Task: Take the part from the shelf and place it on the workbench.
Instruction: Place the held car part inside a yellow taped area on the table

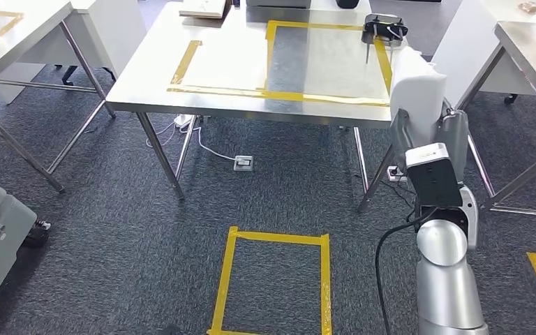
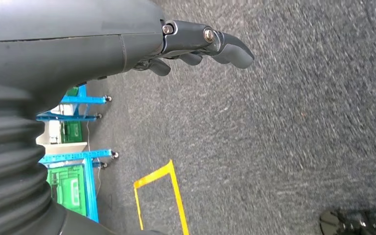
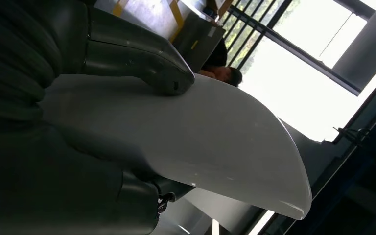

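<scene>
The part (image 1: 416,87) is a large white curved panel. My right hand (image 3: 142,63) grips it, thumb on one face and fingers (image 3: 147,188) under the other. In the head view the part stands upright at the right front corner of the steel workbench (image 1: 223,63), beside a yellow taped rectangle (image 1: 321,59), and it hides most of the hand. My left hand (image 2: 200,46) hangs over the carpet, fingers loosely extended, holding nothing.
A black object (image 1: 384,28) lies at the bench's back right. Other steel tables stand at left (image 1: 14,35) and right (image 1: 530,49). A yellow taped square (image 1: 272,279) marks the floor. A blue shelf with green bins (image 2: 73,161) stands behind. A person (image 3: 227,73) is beyond the part.
</scene>
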Controlling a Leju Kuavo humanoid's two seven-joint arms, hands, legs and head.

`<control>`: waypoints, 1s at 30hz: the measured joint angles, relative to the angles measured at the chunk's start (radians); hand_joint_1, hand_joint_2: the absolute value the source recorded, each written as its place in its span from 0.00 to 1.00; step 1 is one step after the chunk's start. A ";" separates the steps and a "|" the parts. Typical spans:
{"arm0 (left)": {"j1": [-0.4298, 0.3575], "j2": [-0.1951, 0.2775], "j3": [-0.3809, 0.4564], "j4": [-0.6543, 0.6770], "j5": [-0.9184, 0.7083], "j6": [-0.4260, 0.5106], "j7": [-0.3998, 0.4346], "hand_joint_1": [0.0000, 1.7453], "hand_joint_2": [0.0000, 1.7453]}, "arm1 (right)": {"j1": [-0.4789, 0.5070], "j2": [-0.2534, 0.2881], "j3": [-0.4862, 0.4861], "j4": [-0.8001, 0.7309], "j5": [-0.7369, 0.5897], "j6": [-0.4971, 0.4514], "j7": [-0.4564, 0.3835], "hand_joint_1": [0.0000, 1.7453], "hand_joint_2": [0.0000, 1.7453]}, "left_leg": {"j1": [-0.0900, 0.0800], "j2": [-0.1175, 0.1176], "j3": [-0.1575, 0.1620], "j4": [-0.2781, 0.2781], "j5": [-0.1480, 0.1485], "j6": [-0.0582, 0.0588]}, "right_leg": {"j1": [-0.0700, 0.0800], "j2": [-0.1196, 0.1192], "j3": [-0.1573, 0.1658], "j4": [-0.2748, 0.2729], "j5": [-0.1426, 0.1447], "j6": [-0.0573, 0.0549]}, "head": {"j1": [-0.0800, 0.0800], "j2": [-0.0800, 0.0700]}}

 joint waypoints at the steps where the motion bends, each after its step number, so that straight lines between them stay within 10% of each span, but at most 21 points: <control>1: 0.001 0.000 0.000 0.000 0.000 0.003 -0.002 0.00 1.00 | -0.007 -0.008 0.009 0.001 -0.011 -0.003 0.002 1.00 1.00 | 0.004 0.007 0.003 -0.008 0.004 0.004 | -0.001 -0.014 -0.039 0.079 -0.034 0.003 | 0.002 0.000; 3: 0.004 -0.001 -0.001 0.001 -0.002 0.006 -0.005 0.00 1.00 | -0.011 -0.023 0.023 0.005 -0.031 -0.006 0.004 1.00 1.00 | 0.009 0.018 0.005 -0.012 0.004 0.004 | -0.006 -0.034 -0.097 0.196 -0.072 0.009 | 0.004 0.000; 6: 0.005 0.001 -0.001 0.002 -0.003 -0.007 -0.007 0.00 1.00 | -0.009 -0.034 0.026 0.008 -0.048 -0.008 -0.002 1.00 1.00 | 0.018 0.023 0.004 0.003 -0.009 -0.019 | -0.011 -0.045 -0.008 0.022 0.010 0.014 | 0.005 0.000; 14: 0.003 0.006 -0.002 0.003 -0.006 0.007 -0.005 0.00 1.00 | 0.010 -0.048 0.032 0.015 -0.074 -0.017 -0.019 1.00 1.00 | 0.020 0.020 -0.030 0.088 -0.068 -0.068 | -0.007 -0.037 0.038 -0.055 0.014 -0.044 | 0.001 0.000; 18: 0.008 0.009 -0.002 0.004 -0.005 0.006 -0.005 0.00 1.00 | 0.020 -0.048 0.041 0.022 -0.076 -0.015 -0.021 1.00 1.00 | 0.017 0.016 -0.156 0.295 -0.118 -0.064 | 0.003 -0.032 0.046 -0.054 0.004 -0.057 | -0.002 0.000; 22: 0.016 0.010 -0.002 0.004 0.002 0.011 -0.012 0.00 1.00 | 0.022 -0.045 0.048 0.030 -0.095 0.010 -0.026 1.00 1.00 | 0.008 0.010 -0.067 0.071 0.015 -0.043 | 0.008 -0.024 0.066 -0.053 -0.012 -0.050 | -0.002 0.000; 27: 0.021 0.010 -0.002 0.005 0.013 0.016 -0.017 0.00 1.00 | 0.019 -0.040 0.065 0.051 -0.103 0.033 -0.032 1.00 1.00 | 0.004 0.007 -0.033 0.007 0.020 -0.021 | 0.008 -0.024 0.068 -0.055 -0.020 -0.021 | 0.000 0.000; 30: 0.026 0.012 -0.002 0.005 0.021 0.020 -0.019 0.00 1.00 | 0.010 -0.032 0.073 0.065 -0.108 0.049 -0.036 1.00 1.00 | 0.009 0.009 -0.022 -0.003 0.018 -0.004 | 0.007 -0.034 0.004 0.072 -0.079 -0.008 | 0.003 0.000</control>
